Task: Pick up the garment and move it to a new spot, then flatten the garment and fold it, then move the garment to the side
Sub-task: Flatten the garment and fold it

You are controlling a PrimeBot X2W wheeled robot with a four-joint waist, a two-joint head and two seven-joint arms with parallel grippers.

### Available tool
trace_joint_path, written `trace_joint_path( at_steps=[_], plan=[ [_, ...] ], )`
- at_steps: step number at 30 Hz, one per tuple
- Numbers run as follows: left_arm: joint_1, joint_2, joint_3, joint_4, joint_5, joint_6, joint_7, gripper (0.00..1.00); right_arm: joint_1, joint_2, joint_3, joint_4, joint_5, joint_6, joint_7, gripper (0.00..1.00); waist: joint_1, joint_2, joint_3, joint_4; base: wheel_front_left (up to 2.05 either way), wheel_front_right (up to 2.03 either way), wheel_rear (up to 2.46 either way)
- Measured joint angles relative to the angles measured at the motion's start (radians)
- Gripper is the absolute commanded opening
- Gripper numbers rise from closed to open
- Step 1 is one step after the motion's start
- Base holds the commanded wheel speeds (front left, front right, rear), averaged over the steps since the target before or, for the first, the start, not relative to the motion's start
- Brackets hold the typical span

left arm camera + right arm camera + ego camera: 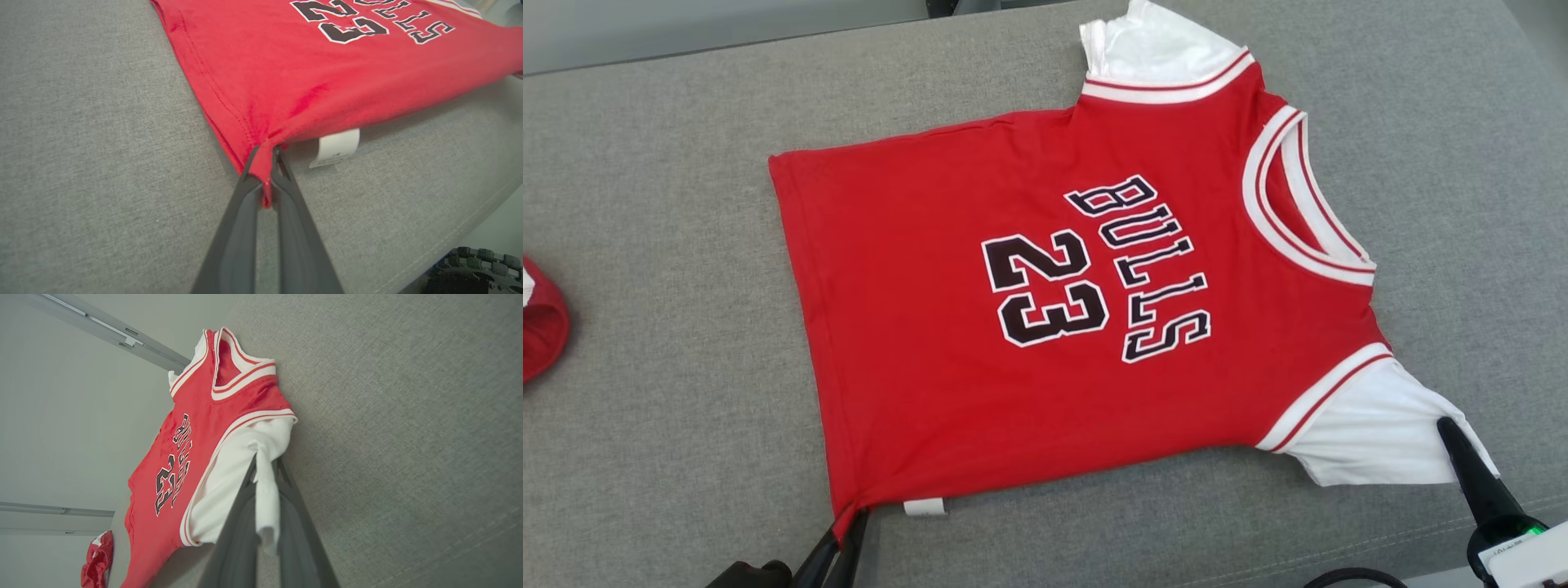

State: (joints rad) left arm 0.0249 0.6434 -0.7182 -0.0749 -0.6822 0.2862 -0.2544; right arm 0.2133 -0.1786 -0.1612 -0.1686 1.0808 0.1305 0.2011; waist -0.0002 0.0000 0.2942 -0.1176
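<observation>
The garment (980,327) is a red jersey with white sleeves and black "BULLS 23" lettering, spread nearly flat on the grey padded surface (654,204), neck toward the right. My left gripper (848,523) is shut on its near bottom hem corner; the left wrist view shows the red corner (261,171) pinched between the fingers (241,212). My right gripper (1450,429) is shut on the near white sleeve (1380,433), and in the right wrist view the white cloth (265,498) hangs between the dark fingers (237,539).
A second red and white cloth item (539,322) lies at the left edge of the surface. A white care label (925,507) sticks out from under the jersey's near hem. The surface's front edge (470,228) runs close behind my grippers.
</observation>
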Motion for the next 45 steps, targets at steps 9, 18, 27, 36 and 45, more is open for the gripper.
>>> trace_joint_path(
  at_steps=[9, 18, 27, 36, 45],
  plan=[
    [-0.031, 0.03, -0.022, -0.112, -0.029, -0.026, 0.128, 0.0, -0.065, 0.029, -0.049, -0.015, -0.042, 0.0, 0.095, 0.0, 0.0, 0.0, -0.006, 0.009, 0.0, 0.0, 0.0],
    [-0.181, 0.068, -0.006, -0.183, -0.082, -0.049, 0.342, 0.0, -0.275, 0.068, -0.081, 0.005, -0.173, 0.0, 0.265, 0.0, 0.0, 0.0, 0.002, 0.022, 0.0, 0.0, 0.0],
    [-0.344, 0.051, -0.011, -0.132, -0.109, -0.09, 0.471, 0.0, -0.476, 0.096, -0.12, 0.135, -0.326, 0.0, 0.375, 0.0, 0.0001, 0.0, 0.005, 0.042, 0.0, 0.0, 0.0],
    [-0.503, -0.037, -0.036, 0.076, -0.111, -0.157, 0.522, 0.0, -0.628, 0.108, -0.117, 0.265, -0.446, 0.0, 0.404, 0.0, 0.0001, 0.0, 0.054, 0.065, 0.0, 0.0, 0.0],
    [-0.569, -0.099, -0.052, 0.215, -0.092, -0.186, 0.499, 1.0, -0.696, 0.075, -0.04, 0.328, -0.508, 0.0, 0.302, 1.0, 0.0002, 0.0, 0.097, 0.072, 0.0, 0.0, 0.0]
  ],
)
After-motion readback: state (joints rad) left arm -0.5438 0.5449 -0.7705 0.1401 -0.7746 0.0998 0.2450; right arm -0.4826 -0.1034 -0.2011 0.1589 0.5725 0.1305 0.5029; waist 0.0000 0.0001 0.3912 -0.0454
